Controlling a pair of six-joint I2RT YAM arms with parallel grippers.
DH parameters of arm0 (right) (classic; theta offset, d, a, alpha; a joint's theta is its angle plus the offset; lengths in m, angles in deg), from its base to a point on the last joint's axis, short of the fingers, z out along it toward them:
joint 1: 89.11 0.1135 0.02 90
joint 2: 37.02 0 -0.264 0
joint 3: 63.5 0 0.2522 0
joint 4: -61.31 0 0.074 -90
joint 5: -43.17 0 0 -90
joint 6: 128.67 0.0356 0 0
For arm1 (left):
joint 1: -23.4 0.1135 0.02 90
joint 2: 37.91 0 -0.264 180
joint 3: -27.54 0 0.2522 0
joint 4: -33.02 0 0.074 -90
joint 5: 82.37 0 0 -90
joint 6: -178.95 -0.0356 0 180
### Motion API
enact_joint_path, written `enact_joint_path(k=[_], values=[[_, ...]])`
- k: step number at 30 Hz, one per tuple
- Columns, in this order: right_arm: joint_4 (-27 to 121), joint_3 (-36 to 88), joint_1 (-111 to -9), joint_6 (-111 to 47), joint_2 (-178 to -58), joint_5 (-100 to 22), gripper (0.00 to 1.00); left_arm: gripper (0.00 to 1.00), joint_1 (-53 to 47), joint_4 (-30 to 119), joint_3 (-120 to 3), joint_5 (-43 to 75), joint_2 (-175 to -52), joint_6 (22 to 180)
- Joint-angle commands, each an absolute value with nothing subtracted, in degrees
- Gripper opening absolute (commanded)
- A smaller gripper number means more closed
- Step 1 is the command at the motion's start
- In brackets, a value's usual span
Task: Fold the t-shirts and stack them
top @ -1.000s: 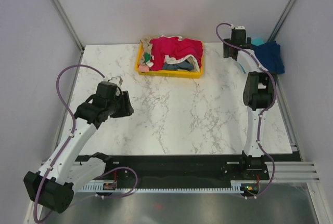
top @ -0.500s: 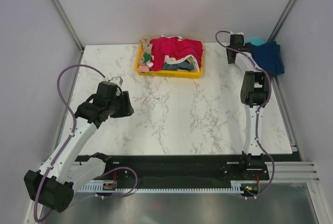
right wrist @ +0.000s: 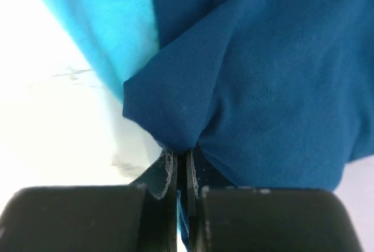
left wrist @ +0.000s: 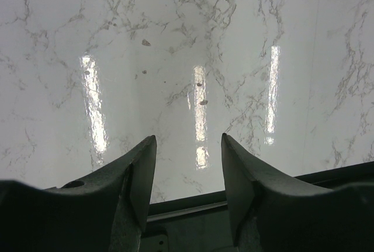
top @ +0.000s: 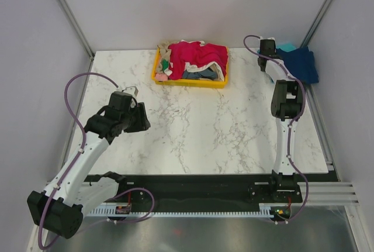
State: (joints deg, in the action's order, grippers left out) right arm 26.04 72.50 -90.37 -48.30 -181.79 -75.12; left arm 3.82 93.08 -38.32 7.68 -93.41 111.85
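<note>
1. A white marble-patterned table [top: 198, 129] with grey veins fills the middle of the top view.
2. In the left wrist view its glossy surface [left wrist: 146, 59] reflects three upright streaks of light.
3. A shallow yellow tray [top: 193, 84] sits on the table near the middle of the far edge.
4. Pale grey walls [top: 175, 6] enclose the table on three sides.
5. Two slanted metal posts [top: 67, 12] stand at the back corners.
6. A black strip [top: 198, 183] runs along the table's near edge, with a white slotted duct [top: 204, 210] just in front of it.
</note>
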Motion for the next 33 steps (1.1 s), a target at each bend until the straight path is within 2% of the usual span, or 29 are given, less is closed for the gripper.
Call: enact_joint_path(k=[1, 8, 9, 10, 11, 12, 14, 18, 21, 22, 26, 29, 33], values=[[22.6, 72.3, -85.4, -42.8, -177.7, -68.2, 0.00, 0.56, 4.1, 91.5, -38.3, 7.4, -92.8, 111.5], [20.3, 75.6, -83.8, -38.8, -180.1, -64.9, 0.00, 0.56, 4.1, 91.5, -38.3, 7.4, -92.8, 111.5], [20.2, 75.4, -83.8, -38.8, -180.3, -64.8, 0.03, 0.56, 4.2, 91.4, -38.2, 7.4, -92.7, 111.5], [20.1, 75.4, -83.6, -38.8, -180.5, -64.7, 0.14, 0.56, 4.1, 91.5, -38.3, 7.4, -92.7, 111.5], [19.9, 75.5, -83.6, -38.8, -180.5, -64.7, 0.33, 0.56, 4.1, 91.5, -38.3, 7.4, -92.7, 111.5], [19.8, 75.5, -83.6, -38.8, -180.4, -63.9, 0.64, 0.56, 4.2, 91.6, -38.3, 7.3, -92.7, 111.5], [19.8, 75.2, -83.8, -38.8, -179.0, -62.4, 0.77, 0.56, 4.1, 91.6, -38.3, 7.4, -93.1, 111.5], [20.5, 74.0, -84.8, -36.9, -174.8, -53.3, 0.81, 0.55, 4.1, 91.6, -38.2, 7.4, -93.5, 111.5], [23.8, 71.0, -87.8, -31.8, -170.5, -39.9, 0.84, 0.55, 4.1, 91.6, -38.3, 7.4, -93.4, 111.5], [25.2, 69.8, -89.7, -29.7, -169.4, -31.6, 0.87, 0.55, 4.1, 91.6, -38.3, 7.2, -93.3, 111.5], [38.0, 63.3, -94.7, -17.9, -162.8, -17.9, 0.94, 0.55, 4.1, 91.6, -38.1, 7.0, -92.4, 111.6], [40.1, 60.8, -94.4, -15.7, -158.0, -17.3, 0.95, 0.55, 4.1, 91.7, -38.3, 7.2, -92.3, 111.6], [45.7, 49.0, -92.2, -14.3, -148.8, -21.5, 0.95, 0.56, 4.1, 91.5, -38.3, 7.4, -91.8, 111.5]])
